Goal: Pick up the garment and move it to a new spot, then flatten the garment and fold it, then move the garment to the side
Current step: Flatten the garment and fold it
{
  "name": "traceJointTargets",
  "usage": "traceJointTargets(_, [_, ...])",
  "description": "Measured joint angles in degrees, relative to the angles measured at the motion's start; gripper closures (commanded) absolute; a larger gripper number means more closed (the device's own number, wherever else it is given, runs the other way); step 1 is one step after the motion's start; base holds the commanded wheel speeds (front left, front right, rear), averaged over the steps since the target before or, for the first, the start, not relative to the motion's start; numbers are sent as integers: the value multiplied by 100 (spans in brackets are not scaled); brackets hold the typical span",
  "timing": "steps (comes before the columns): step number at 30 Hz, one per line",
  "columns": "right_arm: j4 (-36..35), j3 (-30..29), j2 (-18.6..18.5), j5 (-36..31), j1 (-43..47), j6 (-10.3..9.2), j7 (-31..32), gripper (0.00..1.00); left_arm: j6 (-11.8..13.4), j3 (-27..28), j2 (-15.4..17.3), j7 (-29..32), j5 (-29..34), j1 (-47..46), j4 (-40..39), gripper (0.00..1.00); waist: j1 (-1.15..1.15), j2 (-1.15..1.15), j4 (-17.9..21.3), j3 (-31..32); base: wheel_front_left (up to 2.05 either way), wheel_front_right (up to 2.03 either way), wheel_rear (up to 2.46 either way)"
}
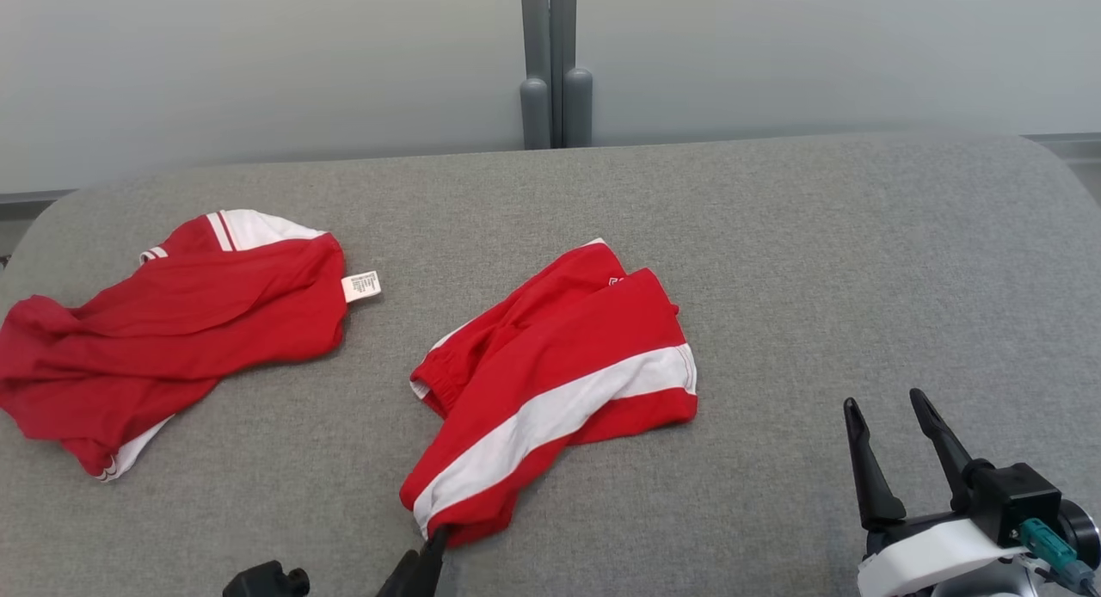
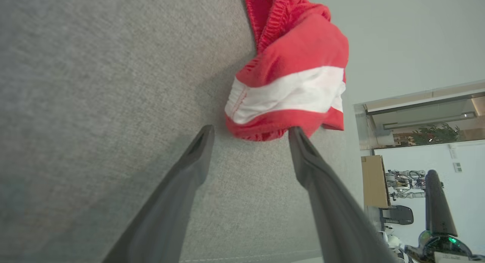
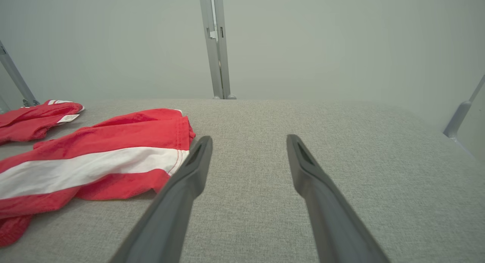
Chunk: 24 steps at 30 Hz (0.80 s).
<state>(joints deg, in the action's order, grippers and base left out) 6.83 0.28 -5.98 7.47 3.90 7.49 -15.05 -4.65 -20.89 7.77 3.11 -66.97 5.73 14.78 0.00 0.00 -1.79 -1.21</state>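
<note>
On grey woven tabletop (image 1: 817, 261), centre: red garment (image 1: 559, 382), crumpled, thin smooth cloth, white stripe, gathered waistband. Left gripper (image 2: 251, 129) splayed, tips at near hem, not clamping. Right gripper (image 1: 884, 399) splayed over bare fabric, open room rightward. Second red cloth (image 1: 172, 330) by left edge; far corners rounded.
</note>
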Motion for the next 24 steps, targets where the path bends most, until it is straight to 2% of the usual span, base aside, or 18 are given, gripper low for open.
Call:
traceJointTargets(6, [-2,34,-15,0,13,0,0,0,-187,48,199,87,-149,-61,-188,0,0,0,24,-24,0,0,0])
traceJointTargets(14, [-23,-8,-58,0,20,0,0,0,-247,48,573,103,-156,-139,-382,0,0,0,75,-49,0,0,0])
traceJointTargets(24, [-11,41,-55,-3,-19,0,0,0,-265,-547,444,194,18,-938,214,0,0,0,22,-137,0,0,0])
